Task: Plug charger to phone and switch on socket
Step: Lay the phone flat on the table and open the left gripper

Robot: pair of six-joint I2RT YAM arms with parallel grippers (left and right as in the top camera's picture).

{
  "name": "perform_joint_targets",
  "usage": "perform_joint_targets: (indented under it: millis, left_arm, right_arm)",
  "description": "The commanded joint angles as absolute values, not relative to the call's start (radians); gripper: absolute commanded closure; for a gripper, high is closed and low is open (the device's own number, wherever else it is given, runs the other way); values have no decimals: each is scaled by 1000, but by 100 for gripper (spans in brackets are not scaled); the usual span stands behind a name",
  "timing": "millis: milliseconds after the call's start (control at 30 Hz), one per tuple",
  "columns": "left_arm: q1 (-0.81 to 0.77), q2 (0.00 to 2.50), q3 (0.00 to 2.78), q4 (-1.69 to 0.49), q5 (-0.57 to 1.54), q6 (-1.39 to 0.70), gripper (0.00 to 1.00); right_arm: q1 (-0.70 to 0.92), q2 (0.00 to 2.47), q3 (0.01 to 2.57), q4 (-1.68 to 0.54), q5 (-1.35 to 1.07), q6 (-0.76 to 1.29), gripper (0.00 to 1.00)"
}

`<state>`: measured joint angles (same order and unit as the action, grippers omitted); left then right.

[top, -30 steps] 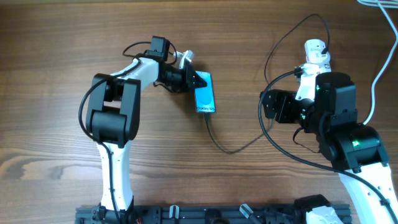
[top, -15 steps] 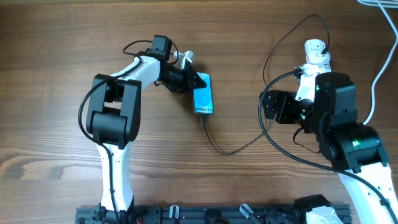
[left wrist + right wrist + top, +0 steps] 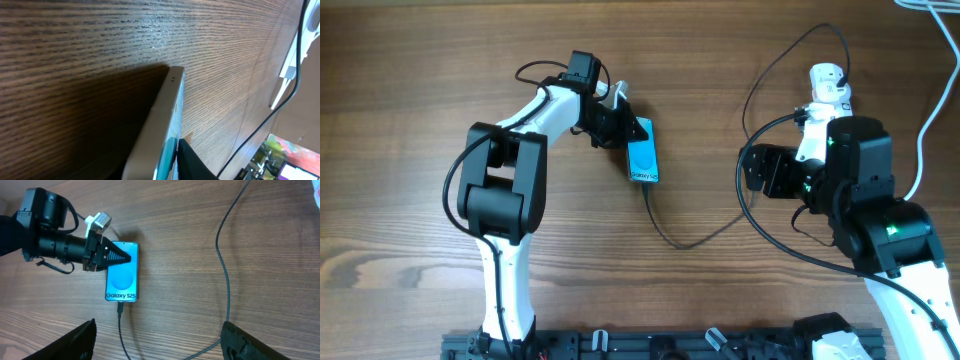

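The phone [image 3: 643, 161] with its cyan screen lies near the centre; it also shows in the right wrist view [image 3: 121, 278]. My left gripper [image 3: 631, 130] is shut on the phone's top end, one black finger [image 3: 192, 162] pressed on the screen, the other hidden under it. The charger [image 3: 692, 240], a thin black cable, has its connector [image 3: 120, 309] at the phone's bottom edge and curves right and up to the socket [image 3: 829, 83], a white strip partly hidden by my right arm. My right gripper [image 3: 748, 172] is open and empty.
A thick white cord [image 3: 927, 110] runs down the far right edge of the wooden table [image 3: 400, 250]. The charger cable loops between the two arms. My right arm's bulk covers the table's right front.
My left gripper has shifted slightly left and turned, with the phone in it; the phone now looks shorter from above, its top end tilted. The right arm has not moved.
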<state>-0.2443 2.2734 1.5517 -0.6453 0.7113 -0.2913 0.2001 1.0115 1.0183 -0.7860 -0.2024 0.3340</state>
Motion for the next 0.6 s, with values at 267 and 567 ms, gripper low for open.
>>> perform_joint_targets:
  millis: [267,567]
  left_arm:
    - [-269,2350,1505,-674,497,-213,74]
    - [-274,2351,1505,-671,480,-214,73]
  right_arm:
    - [202,1018,1026,-796,-176,317,20]
    - [202,1018,1026,-805,-176,316,19]
